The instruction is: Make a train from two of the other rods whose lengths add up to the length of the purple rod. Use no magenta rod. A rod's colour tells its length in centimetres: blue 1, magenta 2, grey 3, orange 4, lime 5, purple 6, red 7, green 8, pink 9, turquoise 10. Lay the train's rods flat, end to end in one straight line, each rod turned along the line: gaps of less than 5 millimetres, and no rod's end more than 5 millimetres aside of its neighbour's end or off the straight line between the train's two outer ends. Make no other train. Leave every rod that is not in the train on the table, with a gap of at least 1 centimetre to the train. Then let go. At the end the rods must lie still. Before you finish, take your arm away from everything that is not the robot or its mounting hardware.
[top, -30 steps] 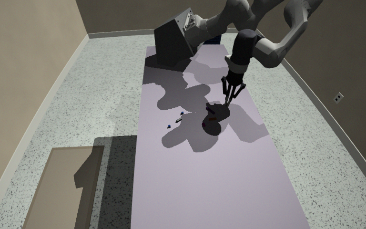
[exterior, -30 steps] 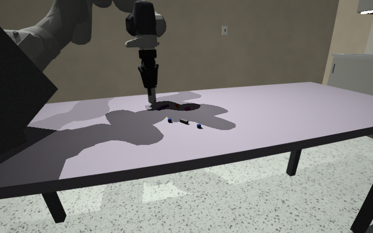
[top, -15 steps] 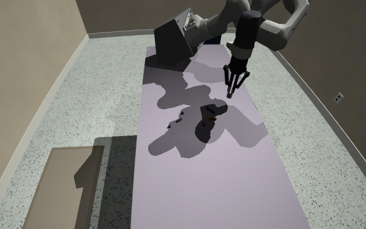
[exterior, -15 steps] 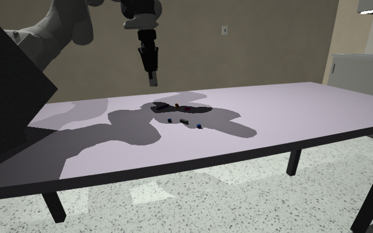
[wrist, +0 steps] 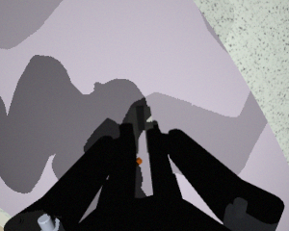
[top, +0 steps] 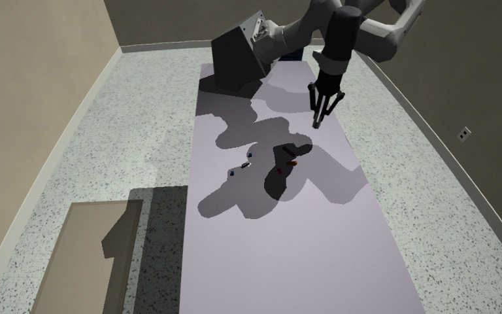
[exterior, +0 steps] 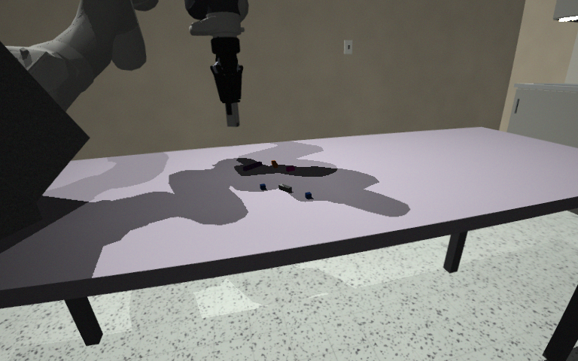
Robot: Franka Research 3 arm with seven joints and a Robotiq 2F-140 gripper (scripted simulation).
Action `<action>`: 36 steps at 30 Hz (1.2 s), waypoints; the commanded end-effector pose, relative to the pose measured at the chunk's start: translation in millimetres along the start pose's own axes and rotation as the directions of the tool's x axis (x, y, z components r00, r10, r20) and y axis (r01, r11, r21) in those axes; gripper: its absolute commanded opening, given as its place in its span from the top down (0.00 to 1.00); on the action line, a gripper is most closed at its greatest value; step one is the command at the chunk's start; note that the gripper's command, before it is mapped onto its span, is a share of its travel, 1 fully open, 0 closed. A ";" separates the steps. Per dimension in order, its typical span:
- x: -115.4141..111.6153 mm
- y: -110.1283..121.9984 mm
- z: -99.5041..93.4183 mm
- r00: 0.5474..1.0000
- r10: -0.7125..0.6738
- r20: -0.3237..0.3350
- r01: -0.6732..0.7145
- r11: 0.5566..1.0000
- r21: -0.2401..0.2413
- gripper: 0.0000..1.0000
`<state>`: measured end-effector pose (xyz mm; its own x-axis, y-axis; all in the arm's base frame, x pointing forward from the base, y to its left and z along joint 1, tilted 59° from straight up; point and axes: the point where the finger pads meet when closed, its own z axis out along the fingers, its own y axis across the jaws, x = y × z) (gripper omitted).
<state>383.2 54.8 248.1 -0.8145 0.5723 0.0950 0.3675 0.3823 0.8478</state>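
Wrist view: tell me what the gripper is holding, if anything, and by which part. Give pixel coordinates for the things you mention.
It cannot be told: the tips of the gripper [top: 316, 125] [exterior: 232, 122] [wrist: 141, 120] are too dark.

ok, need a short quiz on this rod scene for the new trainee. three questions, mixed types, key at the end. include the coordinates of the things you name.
1. How many blue rods lie on the table [top: 285, 252] [exterior: 418, 178] [wrist: 111, 29]?

2. Which rod lies between the blue rods?
a) magenta
b) grey
c) orange

3. True or false: the orange rod [top: 291, 163] [exterior: 274, 163] [wrist: 139, 161] and the purple rod [top: 289, 151] [exterior: 252, 165] touch end to end.

Key: 1: two; 2: b, the grey rod [top: 245, 165] [exterior: 284, 187]; 3: false, they lie apart.
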 end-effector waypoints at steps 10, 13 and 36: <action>-46.1 -27.2 -0.6 0.987 -0.161 -0.016 0.160 0.987 -0.030 0.97; -50.0 -30.5 -0.5 0.985 -0.175 -0.015 0.174 0.984 -0.031 0.97; -105.1 -97.3 0.0 0.924 -0.381 -0.005 0.381 0.924 -0.017 0.97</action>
<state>430.7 -39.0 160.5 -0.8806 0.4628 -0.1014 0.1717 0.5112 0.8421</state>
